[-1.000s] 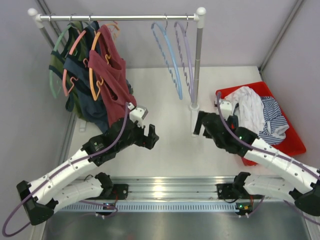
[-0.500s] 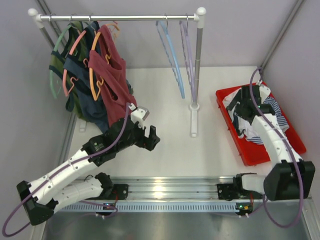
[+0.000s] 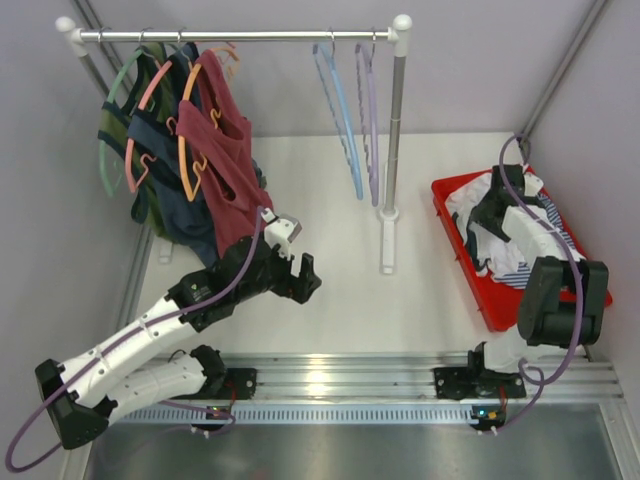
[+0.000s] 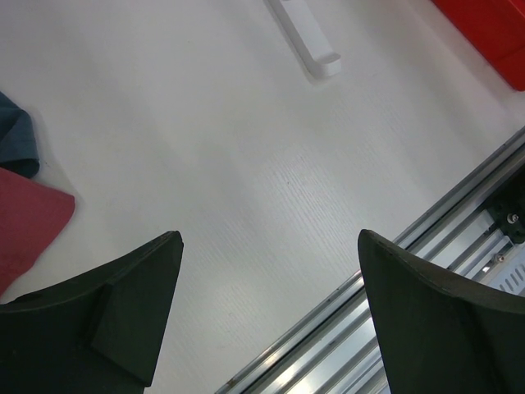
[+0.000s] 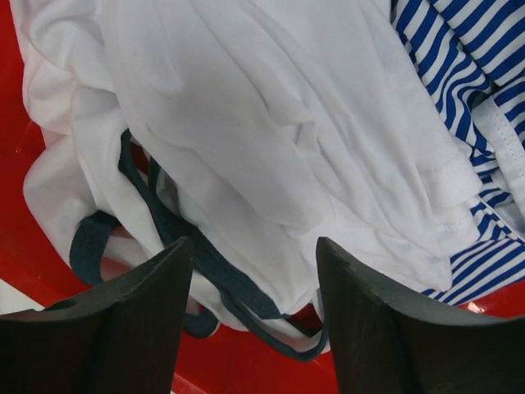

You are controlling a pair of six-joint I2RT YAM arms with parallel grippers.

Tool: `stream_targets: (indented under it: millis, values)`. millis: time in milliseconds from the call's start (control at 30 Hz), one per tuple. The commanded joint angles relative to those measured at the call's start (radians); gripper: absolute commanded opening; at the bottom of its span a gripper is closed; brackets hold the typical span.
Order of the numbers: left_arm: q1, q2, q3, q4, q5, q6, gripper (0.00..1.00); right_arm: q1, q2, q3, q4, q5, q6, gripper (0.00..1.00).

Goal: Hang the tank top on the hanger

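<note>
The white tank top [image 5: 246, 123] with navy trim lies bunched in the red bin [image 5: 246, 365]. It shows in the top view [image 3: 464, 200] as white cloth beside the arm; its chest graphic is hidden. My right gripper [image 5: 254, 243] is open just above the tank top's navy-trimmed edge, one finger on each side. In the top view my right gripper [image 3: 486, 222] is down in the bin. The light-blue hanger [image 3: 340, 115] hangs empty on the rail. My left gripper [image 3: 312, 280] is open and empty above bare table, as the left wrist view [image 4: 269, 238] shows.
A blue-white striped garment [image 5: 463, 57] lies next to the tank top in the bin [image 3: 466, 278]. A lilac hanger [image 3: 368, 120] hangs beside the blue one. Maroon [image 3: 230, 150] and dark garments hang at the rail's left. The rack post [image 3: 393, 130] stands mid-table.
My right arm swung from the rack post at mid-table over to the red bin and lowered onto the tank top. The two empty hangers sway slightly. The left arm has barely moved.
</note>
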Motion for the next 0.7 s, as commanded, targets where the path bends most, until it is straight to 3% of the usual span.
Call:
stream_targets:
  millis: [0, 267, 400, 433, 667]
  values:
    - [-0.001, -0.004, -0.012, 0.021, 0.015, 0.007, 0.93, -0.017, 0.031, -0.027, 0.09, -0.008, -0.014, 0.59]
    - [-0.001, -0.006, -0.013, 0.02, 0.013, 0.005, 0.93, -0.017, 0.095, -0.055, 0.13, -0.02, -0.031, 0.36]
    - [-0.001, -0.012, -0.013, 0.018, 0.013, 0.005, 0.93, -0.017, 0.037, -0.024, 0.069, 0.0, -0.046, 0.06]
    - [-0.001, -0.01, -0.013, 0.018, 0.012, 0.005, 0.93, -0.017, 0.019, -0.02, 0.06, 0.009, -0.049, 0.03]
    - [-0.001, -0.012, -0.01, 0.02, 0.006, 0.008, 0.93, -0.017, -0.165, 0.087, -0.074, 0.018, -0.094, 0.0]
